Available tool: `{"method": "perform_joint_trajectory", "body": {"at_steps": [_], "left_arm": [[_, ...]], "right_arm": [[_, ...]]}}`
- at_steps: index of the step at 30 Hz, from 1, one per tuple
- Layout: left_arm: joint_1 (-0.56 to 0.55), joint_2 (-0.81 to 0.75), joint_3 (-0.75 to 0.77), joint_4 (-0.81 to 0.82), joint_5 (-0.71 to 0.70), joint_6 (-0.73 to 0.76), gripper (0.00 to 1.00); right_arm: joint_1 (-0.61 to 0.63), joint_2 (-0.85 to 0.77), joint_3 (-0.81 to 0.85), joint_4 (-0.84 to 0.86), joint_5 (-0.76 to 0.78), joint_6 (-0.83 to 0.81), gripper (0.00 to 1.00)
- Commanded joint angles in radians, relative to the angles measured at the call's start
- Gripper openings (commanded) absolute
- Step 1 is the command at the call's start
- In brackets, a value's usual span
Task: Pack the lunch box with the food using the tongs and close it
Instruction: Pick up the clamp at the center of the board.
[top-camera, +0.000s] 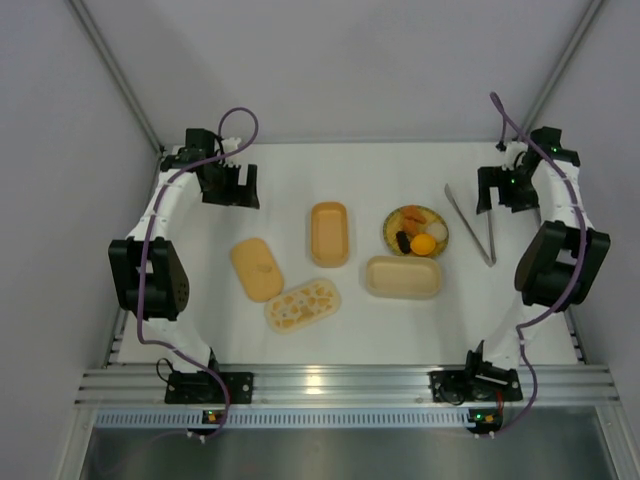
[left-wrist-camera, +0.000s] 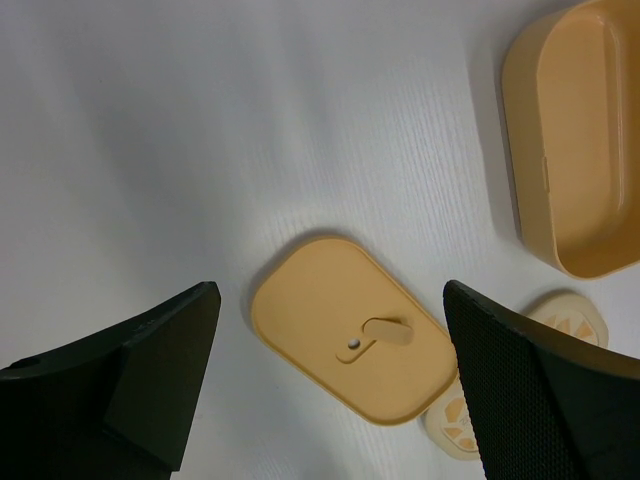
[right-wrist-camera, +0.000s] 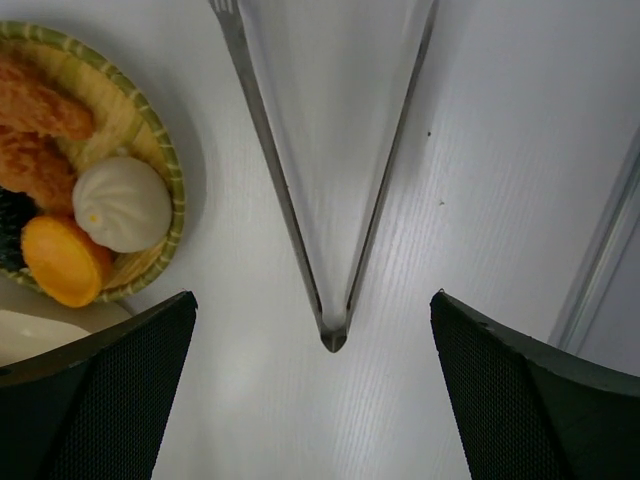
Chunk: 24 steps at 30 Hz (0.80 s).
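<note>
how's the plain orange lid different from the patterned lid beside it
Colour: the plain lid is solid orange, while the patterned lid is cream with orange patches.
Detail: the plain lid has a small tab at its middle; the patterned lid shows none.
Pose: the plain lid's long side runs mostly front to back, the patterned lid's more across.
Both are rounded oblongs lying flat.

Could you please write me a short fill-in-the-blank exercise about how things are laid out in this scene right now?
1. The long silver metal tongs lie to the ____ of the round yellow ribbed plate.
2. The small bite-size food pieces all sit on the ____.
3. The deep orange plastic box is ____ inside.
4. The left gripper and the right gripper both stand ____.
Missing words: right; plate; empty; open.
</note>
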Motion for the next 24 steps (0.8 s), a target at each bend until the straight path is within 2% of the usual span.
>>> {"method": "perform_joint_trajectory", "body": {"at_steps": [1,9,24], "left_arm": [[0.002,-0.016,0.051,-0.026,0.03,0.02,0.98],[0.002,0.018,0.111,-0.093,0.004,0.049,0.98],[0.002,0.032,0.124,-0.147,-0.013,0.074,0.98]], "right_arm": [[0.027,0.032,-0.023,-0.025,0.133,-0.013,0.99],[0.063,0.125,-0.09,0.039,0.168,0.01,0.99],[0.108,0.246,-0.158,0.332,0.207,0.064,0.99]]}}
